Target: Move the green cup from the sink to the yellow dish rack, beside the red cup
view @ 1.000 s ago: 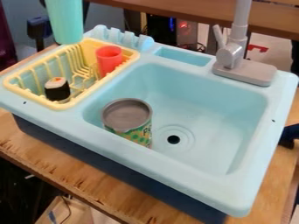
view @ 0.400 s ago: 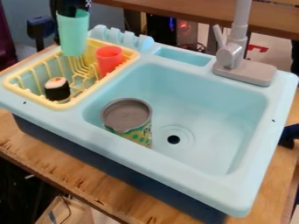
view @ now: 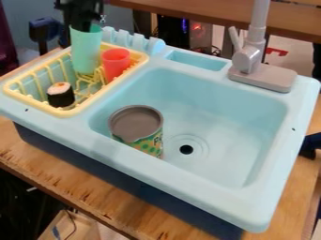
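Observation:
At the top left, the black gripper (view: 84, 24) hangs over the yellow dish rack (view: 74, 111), shut on the rim of a tall mint-green cup (view: 86, 50). The cup is upright, its lower part within the rack, and its base is at the rack's wires. Close to its right stands a red cup (view: 116, 64) in the rack. A toy sushi roll (view: 61, 95) sits in the rack's front left part.
A can with a grey lid (view: 136, 123) stands in the left of the light blue sink basin (view: 219, 108), beside the drain. The grey faucet (view: 249, 56) rises at the back right. Light blue scalloped slots (view: 133, 40) line the edge behind the rack.
The gripper has come into view and lowered with the mint-green cup, slightly rightward, bringing the cup down into the rack. The rack and red cup have shifted very slightly.

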You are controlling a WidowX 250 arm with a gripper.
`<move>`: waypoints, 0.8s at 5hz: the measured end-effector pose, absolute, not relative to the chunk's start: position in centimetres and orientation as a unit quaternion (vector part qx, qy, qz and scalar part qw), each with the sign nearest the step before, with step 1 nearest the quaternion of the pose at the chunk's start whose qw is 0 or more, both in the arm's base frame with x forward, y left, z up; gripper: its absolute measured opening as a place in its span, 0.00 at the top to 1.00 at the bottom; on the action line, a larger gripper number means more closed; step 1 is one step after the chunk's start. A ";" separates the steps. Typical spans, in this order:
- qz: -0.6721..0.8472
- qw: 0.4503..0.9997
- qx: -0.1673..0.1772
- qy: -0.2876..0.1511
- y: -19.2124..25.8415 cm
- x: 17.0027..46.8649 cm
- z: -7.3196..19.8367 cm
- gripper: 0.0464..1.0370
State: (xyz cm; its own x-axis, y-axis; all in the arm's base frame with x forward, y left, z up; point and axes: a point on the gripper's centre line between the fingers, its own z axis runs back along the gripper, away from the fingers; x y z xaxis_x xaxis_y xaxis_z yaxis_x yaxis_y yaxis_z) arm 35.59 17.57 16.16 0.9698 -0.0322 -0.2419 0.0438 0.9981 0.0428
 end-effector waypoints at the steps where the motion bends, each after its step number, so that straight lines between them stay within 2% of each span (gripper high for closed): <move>1: -0.041 0.996 0.016 0.084 16.8 35.6 14.9 0.95; 2: -0.049 0.997 0.013 0.062 16.3 35.2 15.0 0.93; 3: -0.048 0.996 0.004 0.068 16.1 34.9 15.1 0.74; 4: -0.044 0.998 -0.007 0.050 15.7 35.5 16.7 0.45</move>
State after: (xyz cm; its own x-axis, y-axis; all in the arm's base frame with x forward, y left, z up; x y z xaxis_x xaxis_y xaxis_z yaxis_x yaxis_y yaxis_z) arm 35.45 15.75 16.68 0.9911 -0.0879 -0.1001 0.0866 0.9961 -0.0175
